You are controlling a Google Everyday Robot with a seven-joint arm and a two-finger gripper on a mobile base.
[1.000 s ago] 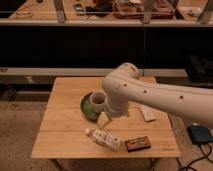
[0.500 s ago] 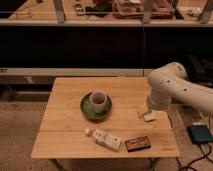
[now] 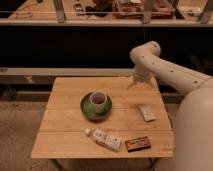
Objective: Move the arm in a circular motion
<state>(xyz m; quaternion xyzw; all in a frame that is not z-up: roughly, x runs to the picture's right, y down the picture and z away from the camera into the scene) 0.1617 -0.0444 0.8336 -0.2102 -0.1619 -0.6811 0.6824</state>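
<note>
The large glossy white robot arm of thick rounded tubes (image 3: 172, 76) enters from the right. A very broad white segment fills the lower right corner, and a slimmer one rises leftward to a bulbous elbow in front of the dark cabinet. From that elbow the narrow pale tip drops to the gripper (image 3: 134, 81), which sits over the far edge of the light slatted wooden table (image 3: 62, 117), close to its right back corner. The gripper is open; nothing is seen in it.

Nearer the camera and left of the gripper, well apart from it, a white cup (image 3: 98, 100) stands on a round green saucer (image 3: 86, 110). Nearer the camera and slightly right of it lies a small pale rectangular block (image 3: 147, 112). Farther forward, by the near edge, a white capped bottle lies beside a brown rectangular bar (image 3: 138, 144).

Left of the gripper, the table's back strip is bare wood. Behind the gripper, the dark cabinet front (image 3: 75, 50) stands close to the table's far edge.
</note>
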